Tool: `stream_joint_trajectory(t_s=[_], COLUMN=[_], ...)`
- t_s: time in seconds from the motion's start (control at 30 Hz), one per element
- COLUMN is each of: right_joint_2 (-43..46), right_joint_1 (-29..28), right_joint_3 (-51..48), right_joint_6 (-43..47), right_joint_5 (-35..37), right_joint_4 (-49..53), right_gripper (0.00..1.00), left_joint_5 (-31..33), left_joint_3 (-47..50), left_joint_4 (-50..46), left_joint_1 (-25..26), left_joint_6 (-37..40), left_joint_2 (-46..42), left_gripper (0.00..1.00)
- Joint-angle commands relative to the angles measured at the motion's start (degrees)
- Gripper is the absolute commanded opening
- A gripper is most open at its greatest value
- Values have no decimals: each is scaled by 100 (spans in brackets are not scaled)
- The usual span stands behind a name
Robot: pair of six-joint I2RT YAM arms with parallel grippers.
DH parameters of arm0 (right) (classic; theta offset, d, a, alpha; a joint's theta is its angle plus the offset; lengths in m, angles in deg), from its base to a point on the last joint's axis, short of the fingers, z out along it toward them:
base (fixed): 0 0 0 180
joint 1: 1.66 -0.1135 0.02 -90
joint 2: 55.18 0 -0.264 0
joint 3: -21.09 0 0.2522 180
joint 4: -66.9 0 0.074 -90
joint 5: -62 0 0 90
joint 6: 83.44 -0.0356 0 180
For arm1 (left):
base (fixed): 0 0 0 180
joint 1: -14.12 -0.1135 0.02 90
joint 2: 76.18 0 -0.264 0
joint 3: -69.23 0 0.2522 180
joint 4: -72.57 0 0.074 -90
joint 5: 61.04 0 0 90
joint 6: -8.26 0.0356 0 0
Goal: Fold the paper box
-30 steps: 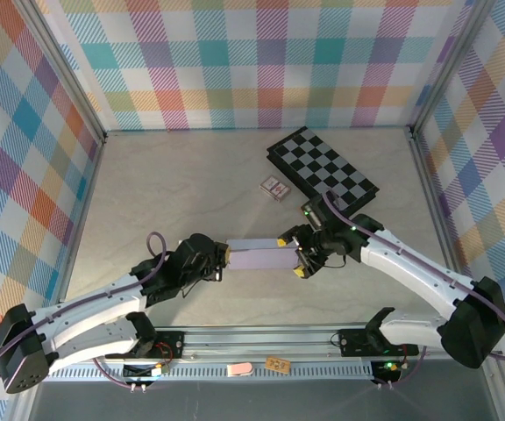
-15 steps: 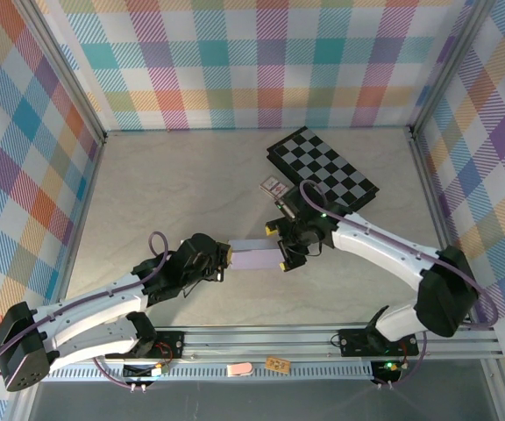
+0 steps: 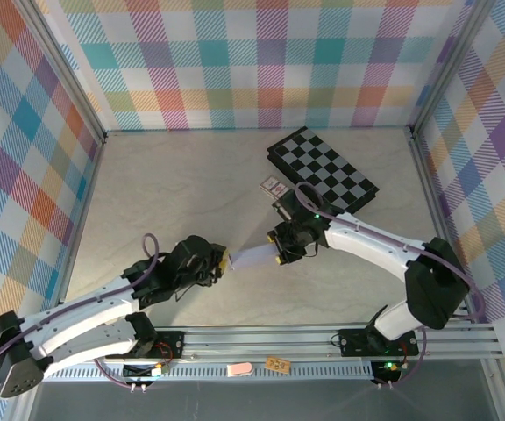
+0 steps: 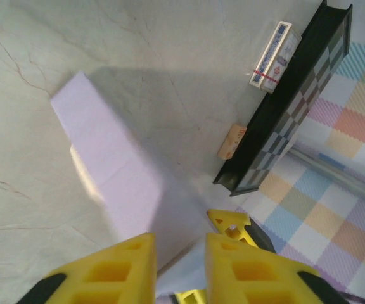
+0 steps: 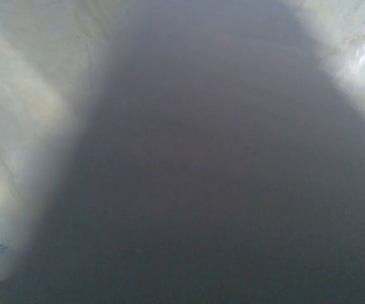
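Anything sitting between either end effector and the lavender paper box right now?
Nothing visible. The pale lavender cardboard paper box runs straight between the left end effector and the right end effector, one at each end. The small patterned card pack and the black-and-white checkerboard lie farther back, apart from it.

The paper box [image 3: 251, 256] is pale lavender thin card, folded up into a box, seen on its narrow side; from above it shows as a short strip in the near middle of the tabletop [image 3: 182, 193], bridging the gap between the left pincer [image 3: 224, 261] and the right pincer [image 3: 277, 250]; in the left wrist view the paper box [image 4: 113, 164] has its near end between that pincer's jaws; its far end is cut square; a faint crease crosses it midway; a broad shadow lies beside it; whether the right pincer grips it cannot be told.
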Motion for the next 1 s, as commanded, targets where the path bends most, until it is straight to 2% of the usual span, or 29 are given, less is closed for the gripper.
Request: stream_joint_trajectory(t_s=[0.0,0.13,0.23,0.3,0.37,0.43,0.53,0.57,0.73,0.8,0.93,0.97], right_joint_2=[292,319,-109,-483,-794,-800,-440,-302,331,644,1390,1562], right_joint_1=[124,134,174,199,239,247,269,306,758,1003,1504,1627], right_joint_3=[-341,-1064,-1355,-1322,-1229,-1262,-1162,-1137,-570,-223,269,344], right_joint_6=[742,925,996,1058,1113,1082,1255,1367,2457,3237,5397,5853], right_joint_5=[-15,-108,-303,-472,-720,-741,-605,-585,-436,-199,-90,-149], right_joint_4=[-660,-2641,-4285,-4794,-4849,-4517,-2841,-2382,-155,490,810,912], right_gripper=[42,40,40,39,41,50,77,82,91,99,99,99], left_joint_5=[206,538,718,703,642,611,594,586,409,289,-200,-494], left_joint_3=[-554,-990,-1114,-1080,-1041,-1096,-1189,-1209,-1430,-1657,-2048,-2085], left_joint_4=[-1141,-2003,-2305,-2277,-2194,-2229,-2287,-2243,-2263,-2307,-2419,-2406], left_joint_1=[-99,-218,-426,-610,-766,-875,-971,-1003,-1227,-1429,-2075,-2341], left_joint_6=[389,822,1131,1311,1539,1791,2281,2419,3284,4054,5993,6368], left_joint_2=[-379,-706,-908,-993,-1033,-979,-861,-820,-505,-281,144,245], left_gripper=[31,33,33,33,32,32,33,33,36,40,52,61])
